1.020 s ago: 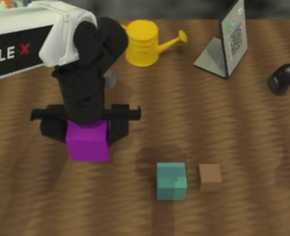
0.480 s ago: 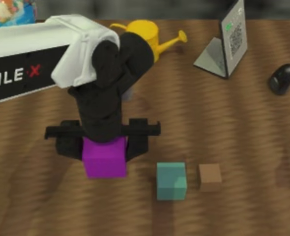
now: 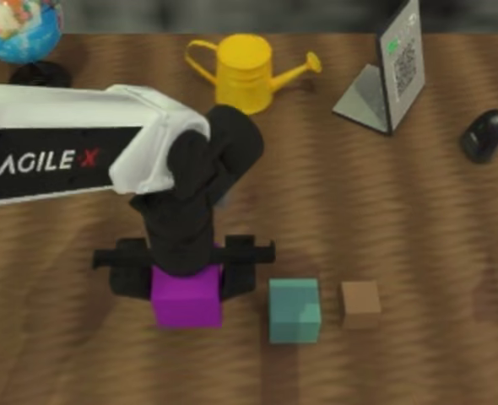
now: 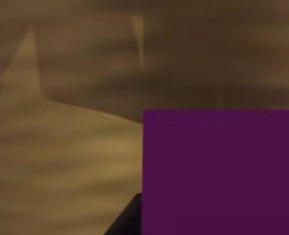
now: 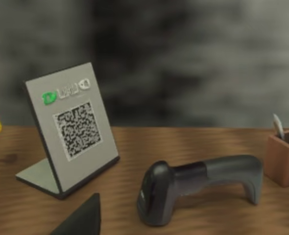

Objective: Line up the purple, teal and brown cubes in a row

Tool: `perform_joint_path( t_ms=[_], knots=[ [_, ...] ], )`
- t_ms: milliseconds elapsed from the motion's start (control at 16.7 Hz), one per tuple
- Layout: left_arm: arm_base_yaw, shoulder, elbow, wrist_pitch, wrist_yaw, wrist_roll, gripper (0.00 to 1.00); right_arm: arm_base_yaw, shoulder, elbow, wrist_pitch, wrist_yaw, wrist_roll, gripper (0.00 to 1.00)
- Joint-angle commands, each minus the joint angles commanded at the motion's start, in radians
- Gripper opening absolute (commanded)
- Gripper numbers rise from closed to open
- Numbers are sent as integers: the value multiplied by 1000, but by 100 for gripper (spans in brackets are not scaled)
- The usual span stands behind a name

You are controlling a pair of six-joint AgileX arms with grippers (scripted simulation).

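Observation:
My left gripper (image 3: 186, 278) is shut on the purple cube (image 3: 187, 305), which sits between its black fingers (image 3: 242, 268) just left of the teal cube (image 3: 295, 310). A small gap separates purple from teal. The brown cube (image 3: 361, 304) lies on the table right of the teal one, roughly level with it. In the left wrist view the purple cube (image 4: 223, 171) fills the frame's corner, with one dark finger (image 4: 127, 221) against its side. Whether the purple cube rests on the table or hangs just above it is not visible. My right arm is parked outside the top view.
A yellow watering can (image 3: 247, 72) stands at the back, a globe (image 3: 17, 29) at the back left. A QR-code stand (image 3: 392, 72) and a black scanner (image 3: 488, 132) are at the back right. The right wrist view faces the stand (image 5: 71, 132), scanner (image 5: 198, 188) and a pen holder (image 5: 284, 156).
My left gripper has carried the purple cube toward the front and to the right, ending close beside the teal cube. The teal and brown cubes have not moved.

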Motion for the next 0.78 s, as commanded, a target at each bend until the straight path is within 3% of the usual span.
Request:
perform_joint_path(
  t_ms=[360,780],
  knots=[
    [-1,18,-31,43,0,0,0,0,0,0,0,0,0,100],
    [-1,18,-31,43,0,0,53,0,0,0,0,0,0,100]
  ],
)
